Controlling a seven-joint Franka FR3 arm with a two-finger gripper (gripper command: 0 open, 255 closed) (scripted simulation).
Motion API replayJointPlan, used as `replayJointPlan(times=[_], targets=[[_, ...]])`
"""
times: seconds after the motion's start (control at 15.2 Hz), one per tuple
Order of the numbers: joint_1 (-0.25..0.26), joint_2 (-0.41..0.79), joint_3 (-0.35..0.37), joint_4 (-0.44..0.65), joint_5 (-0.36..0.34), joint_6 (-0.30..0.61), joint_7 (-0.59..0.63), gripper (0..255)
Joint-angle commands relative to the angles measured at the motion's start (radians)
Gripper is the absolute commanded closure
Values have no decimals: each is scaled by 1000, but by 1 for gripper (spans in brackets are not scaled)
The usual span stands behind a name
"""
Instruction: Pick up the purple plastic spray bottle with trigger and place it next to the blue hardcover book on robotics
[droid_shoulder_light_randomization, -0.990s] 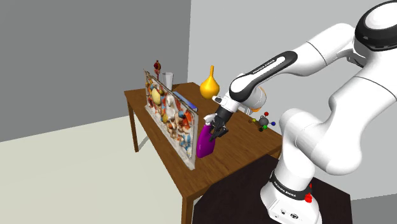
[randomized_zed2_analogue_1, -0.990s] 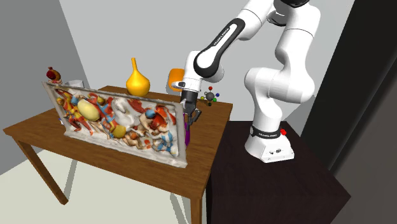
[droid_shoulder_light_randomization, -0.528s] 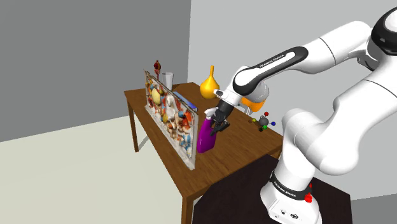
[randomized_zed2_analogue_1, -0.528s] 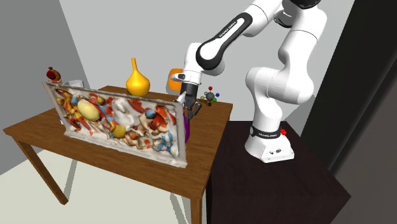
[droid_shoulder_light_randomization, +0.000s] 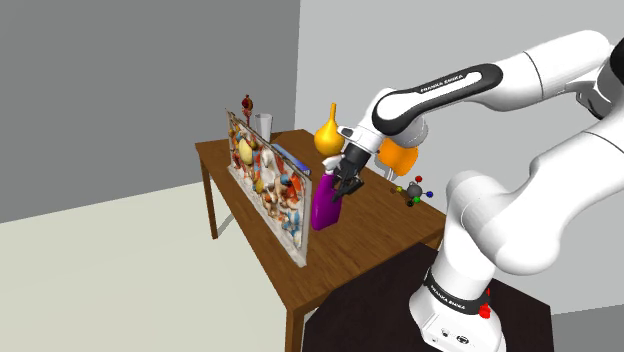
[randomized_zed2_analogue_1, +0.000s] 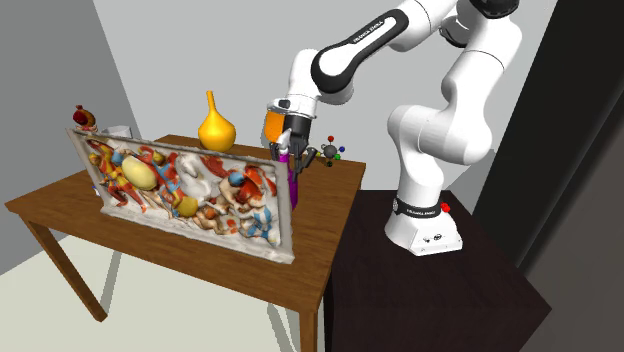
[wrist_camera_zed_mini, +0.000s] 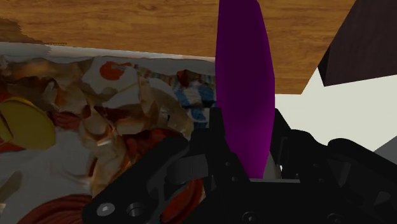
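Item 1 – end effector (droid_shoulder_light_randomization: 343, 184): all black, on the white arm, which reaches from the stand (droid_shoulder_light_randomization: 385, 312) over the wooden surface (droid_shoulder_light_randomization: 362, 240). It is clenched on the upper part of the spray bottle (droid_shoulder_light_randomization: 321, 210). In the wrist view the two fingers (wrist_camera_zed_mini: 216, 130) clasp the purple body between them.

Item 2 – spray bottle: purple, smooth and tapering, hanging roughly upright below the end effector (randomized_zed2_analogue_1: 291, 150). It is just beside the near end of the relief panel (droid_shoulder_light_randomization: 268, 185), on the panel's arm side. Whether its base rests on the surface or hangs just clear of it cannot be told. In the second exterior view only a purple strip (randomized_zed2_analogue_1: 293, 183) shows past the panel's edge. In the wrist view the bottle (wrist_camera_zed_mini: 245, 83) points away from the end effector (wrist_camera_zed_mini: 247, 137), with bare wood (wrist_camera_zed_mini: 127, 25) beyond it.

Item 3 – book (droid_shoulder_light_randomization: 291, 156): thin, pale blue, lying flat on the surface behind the panel, well apart from the bottle.

Item 4 – relief panel (randomized_zed2_analogue_1: 185, 190): long, framed, standing on edge along the surface, crowded with red, yellow, white and blue shapes (wrist_camera_zed_mini: 95, 108).

Item 5 – vase (droid_shoulder_light_randomization: 329, 135): yellow, gourd-shaped with a narrow neck (randomized_zed2_analogue_1: 216, 128), beyond the end effector.

Item 6 – orange object (droid_shoulder_light_randomization: 400, 155), partly behind the arm.

Item 7 – small toy (droid_shoulder_light_randomization: 413, 190) of coloured balls on spokes, near the surface's stand-side edge.

Item 8 – far end of the surface: a pale cup (droid_shoulder_light_randomization: 262, 124) and a red figurine (droid_shoulder_light_randomization: 247, 103).
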Motion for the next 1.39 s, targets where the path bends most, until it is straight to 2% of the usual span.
replayJointPlan(times=[0.0,0.59,1.32], targets=[[-13,-17,23,13,-2,-31,17,255],[-53,-89,115,77,-1,-164,87,255],[-65,-142,199,178,16,-311,157,255]])
